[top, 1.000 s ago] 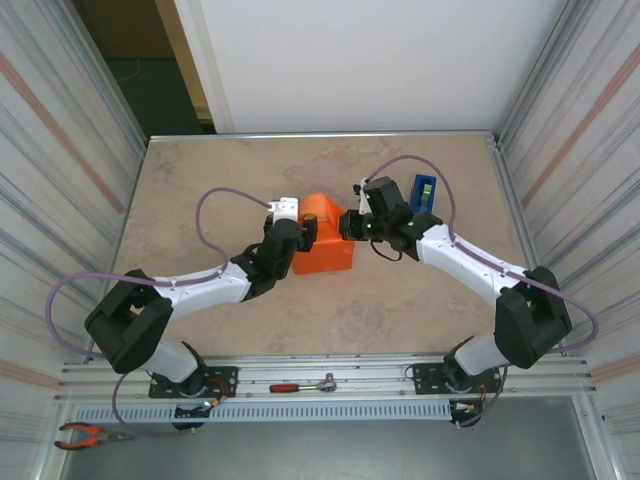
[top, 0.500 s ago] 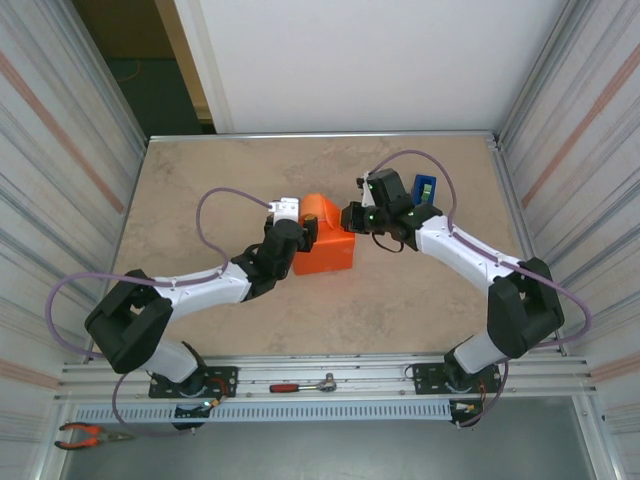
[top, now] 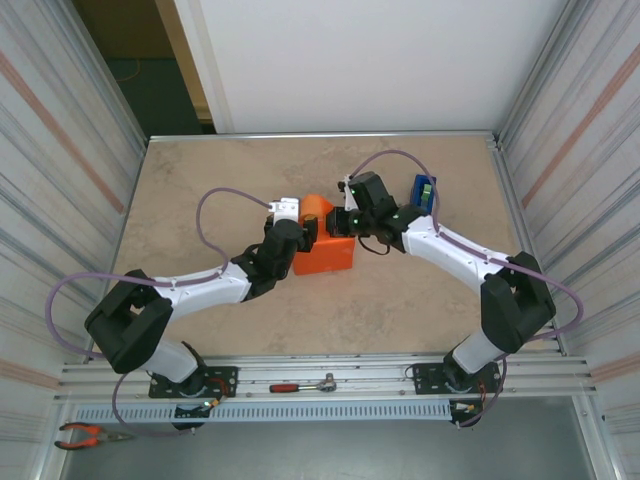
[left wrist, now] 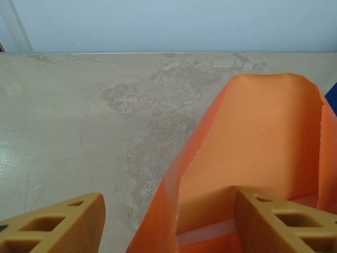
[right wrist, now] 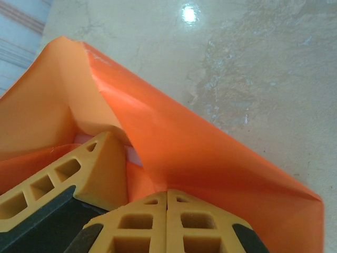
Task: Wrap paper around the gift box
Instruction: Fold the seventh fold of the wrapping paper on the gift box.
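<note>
We straddle the upright orange paper [left wrist: 263, 137] wall with our left gripper [left wrist: 168, 196], jaws spread, probably to steady it. Our right gripper [right wrist: 167, 194], clamped shut, presses that paper inward, likely creasing it.

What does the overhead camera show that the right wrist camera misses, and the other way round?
Overhead: the whole left arm and right arm, a blue tape dispenser beside the right one, plus a wrench and pliers by the near rail. Right wrist: the right gripper shut, close up against a raised, creased fold. Shared: the orange paper on the beige table.
</note>
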